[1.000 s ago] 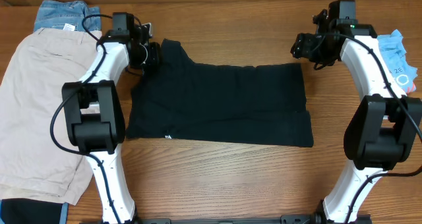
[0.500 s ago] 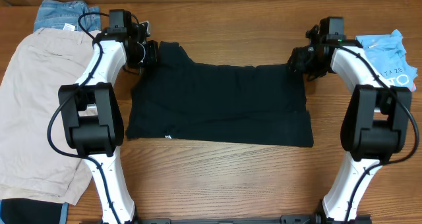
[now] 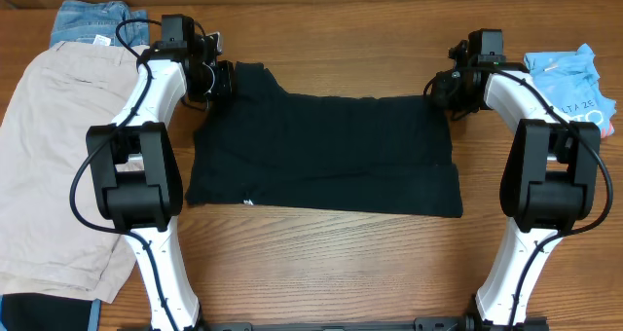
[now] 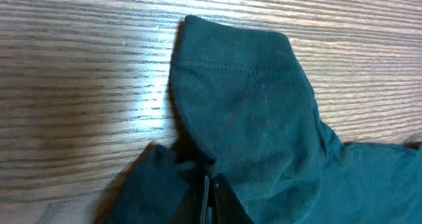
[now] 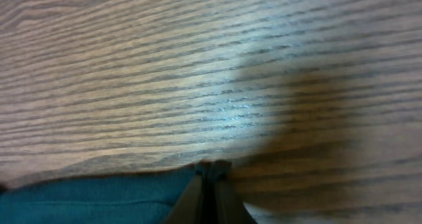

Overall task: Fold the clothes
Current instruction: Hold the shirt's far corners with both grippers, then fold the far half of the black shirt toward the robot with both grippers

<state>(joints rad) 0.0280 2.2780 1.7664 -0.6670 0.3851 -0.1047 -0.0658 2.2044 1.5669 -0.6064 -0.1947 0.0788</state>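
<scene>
A black T-shirt (image 3: pixel 326 151) lies flat across the middle of the table, a small white logo (image 3: pixel 248 201) near its front left edge. My left gripper (image 3: pixel 220 79) is at the shirt's far left corner, by the sleeve. In the left wrist view the left gripper (image 4: pixel 208 184) is shut on dark fabric just below the sleeve (image 4: pixel 244 99). My right gripper (image 3: pixel 437 90) sits at the shirt's far right corner. From the right wrist, the right gripper (image 5: pixel 212 168) is shut, pinching the very edge of the T-shirt (image 5: pixel 92 197).
Beige shorts (image 3: pixel 54 156) lie spread at the left, with blue denim (image 3: pixel 92 21) behind them. A light-blue printed tee (image 3: pixel 582 83) is bunched at the far right edge. A dark item (image 3: pixel 39 313) shows at the front left corner.
My right gripper has come down and left onto the shirt's far right corner and closed there. The left gripper has stayed shut on the sleeve corner.
</scene>
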